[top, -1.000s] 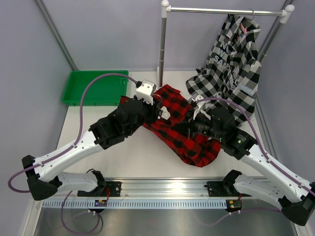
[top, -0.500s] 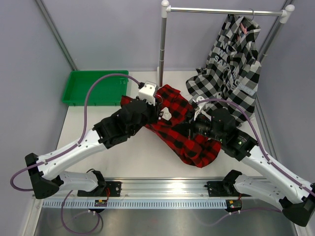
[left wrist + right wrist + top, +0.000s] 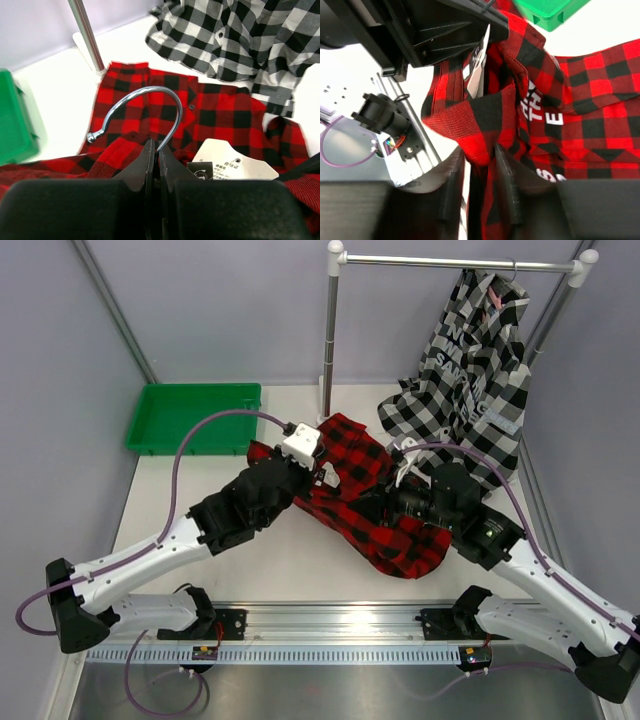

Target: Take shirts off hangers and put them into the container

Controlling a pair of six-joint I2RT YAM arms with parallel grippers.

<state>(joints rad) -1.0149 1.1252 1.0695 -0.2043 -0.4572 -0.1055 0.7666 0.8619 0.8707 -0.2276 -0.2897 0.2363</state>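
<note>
Grey wire hanger (image 3: 150, 89) now sits clamped in the left pincer (image 3: 154, 145) while the right pincer (image 3: 479, 152) eases half-open around the red-and-black shirt (image 3: 400, 540), readying separation.

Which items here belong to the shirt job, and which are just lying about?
Job: red-and-black shirt, black-and-white shirt, wire hanger, green tray.
Lying about: clothes rack, paper tag.

- Red-and-black shirt (image 3: 220, 107): soft, matt flannel cloth.
- Hanger hook (image 3: 155, 89): bright, polished metal wire.
- Tray (image 3: 190, 388): glossy green plastic.
- Swing tag (image 3: 235, 162): smooth white card.
- Rack rail (image 3: 455, 260): shiny metal tube.
- Worktop (image 3: 290, 560): smooth, matt white.
</note>
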